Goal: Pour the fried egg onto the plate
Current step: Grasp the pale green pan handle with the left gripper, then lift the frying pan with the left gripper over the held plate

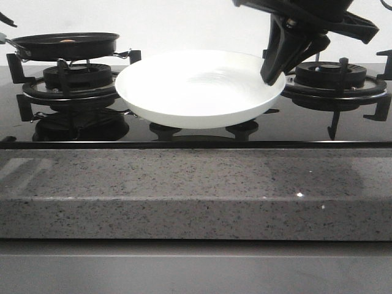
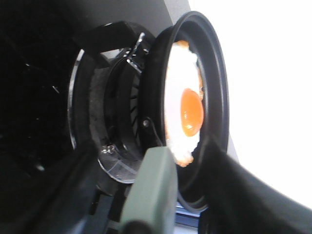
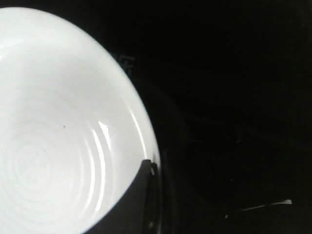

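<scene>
The fried egg [image 2: 185, 112], white with an orange yolk, lies flat in the black frying pan [image 2: 217, 87]. In the front view the pan [image 1: 64, 46] sits level just over the left burner, and only a sliver of the egg [image 1: 67, 40] shows. My left gripper [image 2: 151, 195] is closing on the pan's grey-green handle [image 2: 148, 187]. The white plate [image 1: 196, 92] hangs above the middle of the hob, to the right of the pan. My right gripper [image 1: 272, 73] is shut on its right rim. The plate [image 3: 48, 122] looks empty in the right wrist view, with one finger [image 3: 131, 204] over its rim.
The left burner [image 1: 76, 76] with its black grate is under the pan. The right burner [image 1: 334, 73] is behind my right gripper. The black glass hob [image 1: 306, 128] lies under the plate. A speckled grey stone counter edge [image 1: 196, 184] runs along the front.
</scene>
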`<state>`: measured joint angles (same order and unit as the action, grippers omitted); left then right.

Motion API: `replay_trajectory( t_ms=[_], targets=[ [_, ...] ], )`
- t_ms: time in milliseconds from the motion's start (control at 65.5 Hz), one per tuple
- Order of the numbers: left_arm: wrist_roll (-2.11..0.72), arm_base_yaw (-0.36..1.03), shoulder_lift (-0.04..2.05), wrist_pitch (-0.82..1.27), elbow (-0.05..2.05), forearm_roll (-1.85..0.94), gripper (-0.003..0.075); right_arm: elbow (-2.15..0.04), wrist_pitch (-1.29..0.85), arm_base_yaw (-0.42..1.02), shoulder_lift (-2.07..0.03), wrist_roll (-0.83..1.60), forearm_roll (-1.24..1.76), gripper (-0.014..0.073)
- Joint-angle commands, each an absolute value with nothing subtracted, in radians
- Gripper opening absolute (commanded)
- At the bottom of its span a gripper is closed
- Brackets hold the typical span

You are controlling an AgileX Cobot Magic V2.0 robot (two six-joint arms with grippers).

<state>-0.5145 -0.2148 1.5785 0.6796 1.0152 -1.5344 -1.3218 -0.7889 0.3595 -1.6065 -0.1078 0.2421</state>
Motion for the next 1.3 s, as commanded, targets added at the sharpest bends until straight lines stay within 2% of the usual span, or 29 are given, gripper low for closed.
replay_trajectory(
  t_ms=[0, 229, 733, 1038, 1283],
  targets=[
    [-0.522, -0.217, 1.542, 0.713, 1.048, -1.599, 0.0316, -1.346, -0.745, 0.358, -1.566, -0.105, 0.25, -0.0105],
    [-0.524, -0.217, 1.542, 0.756, 1.048, -1.601, 0.0176, -1.346, -0.745, 0.358, -1.566, -0.105, 0.25, -0.0105],
    [-0.598, -0.217, 1.529, 0.799, 1.048, -1.644, -0.0021, -1.346, -0.745, 0.358, -1.566, -0.105, 0.25, -0.0105],
    [-0.729, -0.217, 1.522, 0.913, 1.048, -1.788, -0.002, -1.346, -0.745, 0.358, -1.566, -0.105, 0.25, -0.0105],
    [-0.816, -0.217, 1.477, 0.941, 1.069, -1.783, -0.002, -1.346, -0.745, 0.358, -1.566, -0.105, 0.25, -0.0105]
  ],
)
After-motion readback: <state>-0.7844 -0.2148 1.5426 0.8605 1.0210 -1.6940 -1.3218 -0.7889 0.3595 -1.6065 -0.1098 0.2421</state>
